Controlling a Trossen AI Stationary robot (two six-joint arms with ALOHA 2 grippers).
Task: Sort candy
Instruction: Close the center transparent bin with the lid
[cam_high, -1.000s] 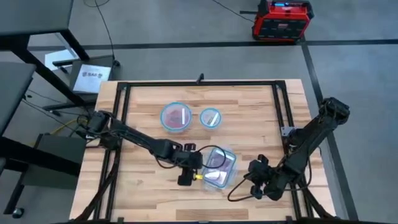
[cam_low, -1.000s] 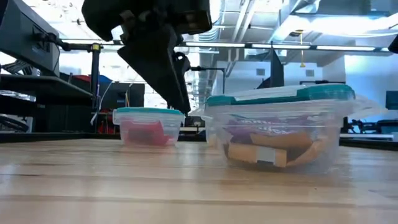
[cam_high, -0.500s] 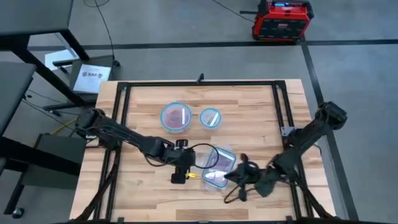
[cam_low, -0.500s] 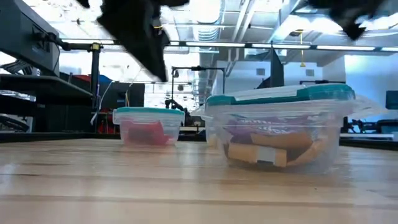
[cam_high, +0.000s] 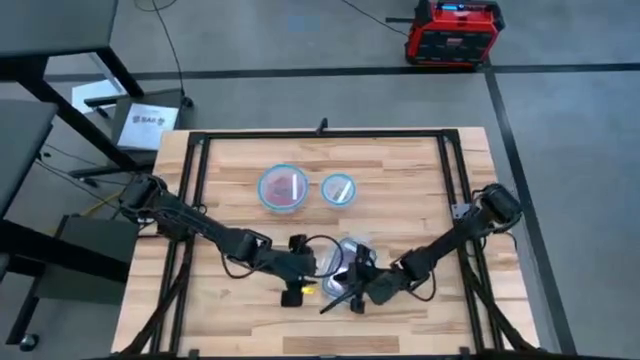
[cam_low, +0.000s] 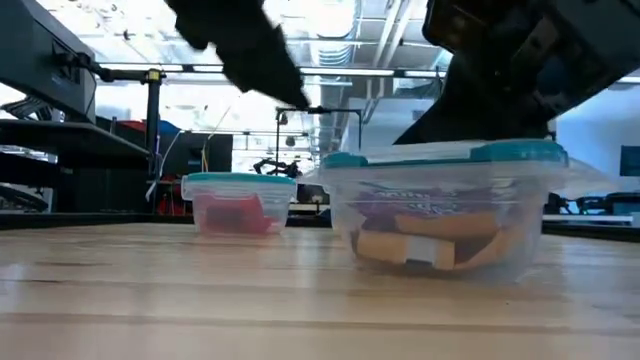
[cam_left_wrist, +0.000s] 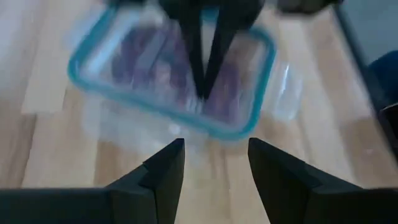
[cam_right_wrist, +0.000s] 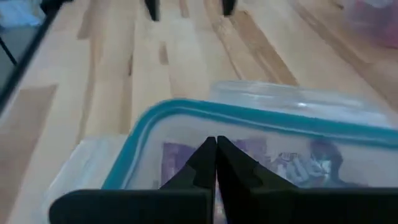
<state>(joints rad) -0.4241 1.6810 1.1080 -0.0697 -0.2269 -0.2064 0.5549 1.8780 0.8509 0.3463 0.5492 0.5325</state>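
A clear rectangular container (cam_high: 345, 252) with a blue rim holds purple candy (cam_right_wrist: 298, 163) and some orange pieces (cam_low: 410, 247). It stands on the table near the front middle. My right gripper (cam_right_wrist: 216, 142) is shut, with its fingertips down over the top of this container (cam_left_wrist: 168, 68). My left gripper (cam_left_wrist: 214, 146) is open just to the container's left, with nothing between its fingers. A round container (cam_high: 283, 187) farther back holds red candy (cam_low: 235, 212). A smaller round container (cam_high: 338, 188) stands beside it. My right gripper reaches in from the table's right, and its shut fingertips (cam_left_wrist: 202, 87) slant down over the middle of the rectangular container's top. I cannot tell whether they touch it.
A black metal frame (cam_high: 320, 135) runs around the tabletop. Bare wood lies at the near edge (cam_low: 300, 310) and along the far side. Cables (cam_high: 330, 240) trail beside the left gripper near the rectangular container.
My right gripper has swung from the table's front right toward the left, coming in low over the rectangular container. My left gripper has drawn back a little toward the table's left, away from the container.
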